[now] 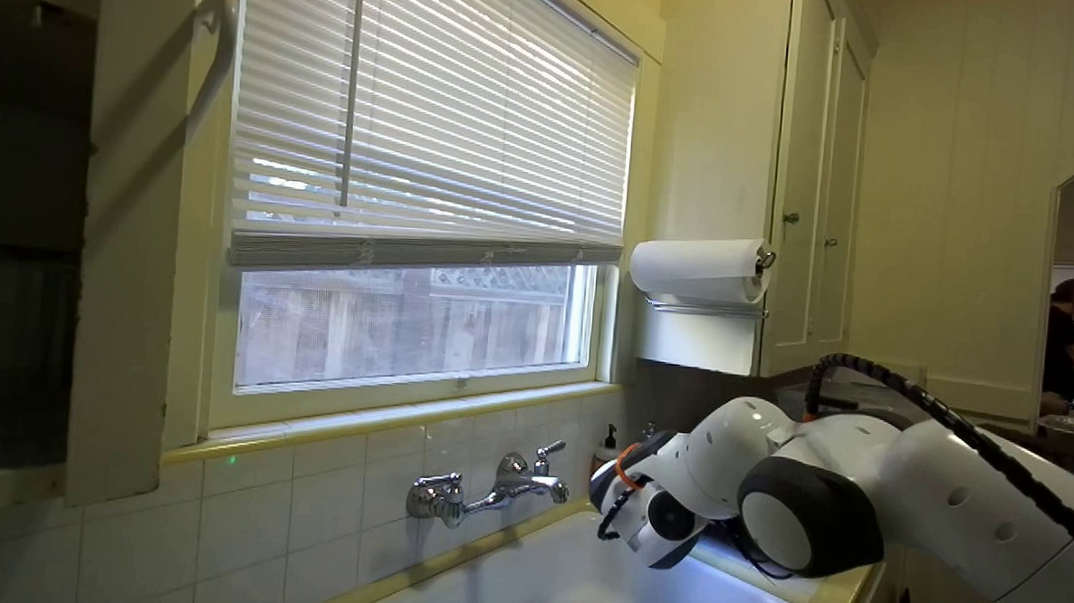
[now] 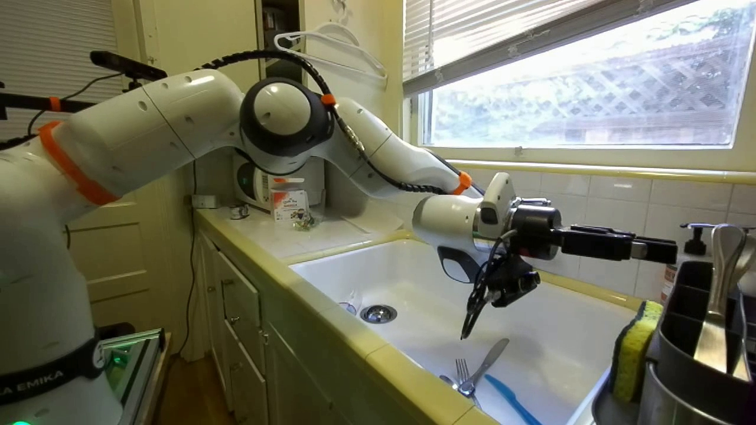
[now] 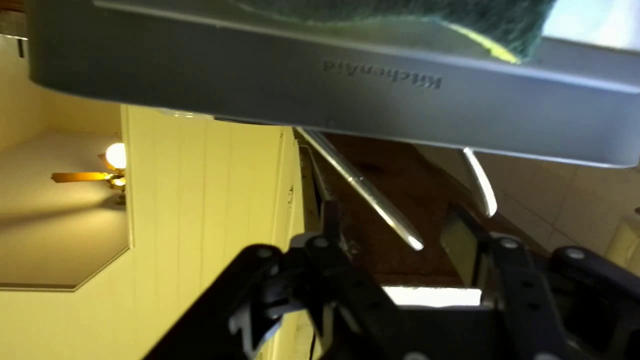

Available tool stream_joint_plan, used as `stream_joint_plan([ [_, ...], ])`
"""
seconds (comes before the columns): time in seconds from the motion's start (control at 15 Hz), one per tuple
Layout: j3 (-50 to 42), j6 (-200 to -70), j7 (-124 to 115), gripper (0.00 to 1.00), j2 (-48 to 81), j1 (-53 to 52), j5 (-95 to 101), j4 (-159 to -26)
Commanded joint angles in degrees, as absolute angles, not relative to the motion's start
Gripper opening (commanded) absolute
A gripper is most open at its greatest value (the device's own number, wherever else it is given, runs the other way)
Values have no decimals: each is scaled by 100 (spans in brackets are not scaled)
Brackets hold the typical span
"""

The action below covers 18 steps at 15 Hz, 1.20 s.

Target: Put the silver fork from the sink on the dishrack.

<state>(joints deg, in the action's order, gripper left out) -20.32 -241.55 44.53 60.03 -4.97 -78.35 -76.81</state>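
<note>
The silver fork (image 2: 462, 370) lies in the cream-white sink (image 2: 579, 313), tines up in the picture, its handle partly covered by another silver utensil (image 2: 493, 359). The sink also shows in an exterior view (image 1: 524, 586). My gripper (image 2: 655, 249) is level above the sink's right end, far above the fork, close to a grey utensil holder (image 2: 679, 392). In the wrist view my gripper (image 3: 391, 215) is open, fingers apart. A silver handle (image 3: 372, 200) from the holder appears between the fingers in the picture; they do not touch it. The dishrack's wire bars are out of view.
A blue utensil (image 2: 511, 398) lies beside the fork. A yellow-green sponge (image 2: 638, 348) hangs on the holder's side. Upright silver handles (image 2: 723, 260) rise near my fingertips. The chrome faucet (image 1: 492, 497) and soap bottle (image 2: 696, 242) are by the wall.
</note>
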Motion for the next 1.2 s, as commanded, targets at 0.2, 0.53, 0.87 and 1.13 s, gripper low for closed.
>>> stream_joint_plan([
  [0.2,-1492,-24224,4165,100,4555,-846,-7463,-9008],
  [0.53,-1219,-24262,5286,100,3593,-1069,-7806,-10261],
  [0.87,-1857,-24190,5811,100,2652,-1690,-7683,-11738],
  [1.13,-2631,-24187,4492,100,1864,-2101,-6282,-12882],
])
